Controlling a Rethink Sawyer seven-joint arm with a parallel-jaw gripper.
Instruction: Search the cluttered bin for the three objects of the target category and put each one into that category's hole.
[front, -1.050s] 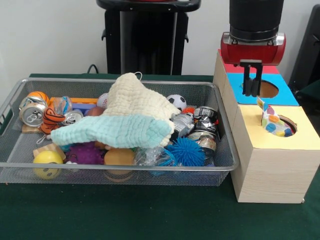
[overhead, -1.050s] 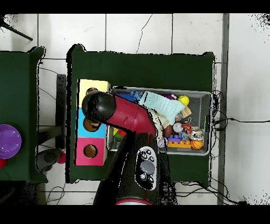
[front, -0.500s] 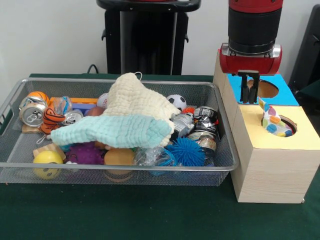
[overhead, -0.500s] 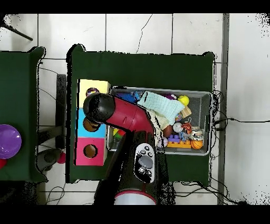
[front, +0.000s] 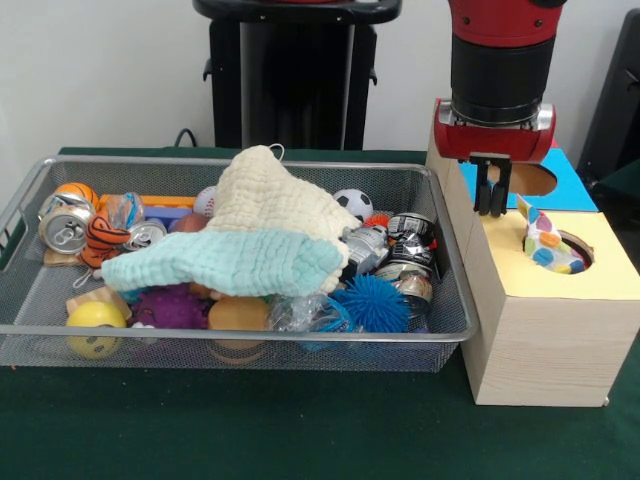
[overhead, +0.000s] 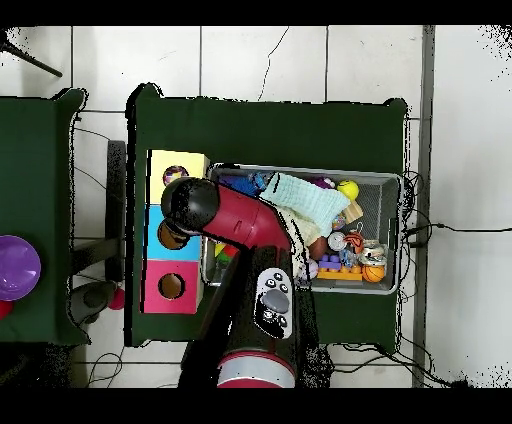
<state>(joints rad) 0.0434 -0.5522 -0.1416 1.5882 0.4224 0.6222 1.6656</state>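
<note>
Claw seen clenched, empty, hung by bin-side edge of wooden box, where blue and yellow tops meet; polka-dot thing lodged in yellow hole beside it.

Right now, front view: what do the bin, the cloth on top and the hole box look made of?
Bin: metal wire mesh, silvery; you see through the walls. Cloth: soft woven fabric, cream and mint, crinkled and draped, probably cotton muslin. Box: pale wood or wood-look board by its grain, with matte coloured tops.
</note>
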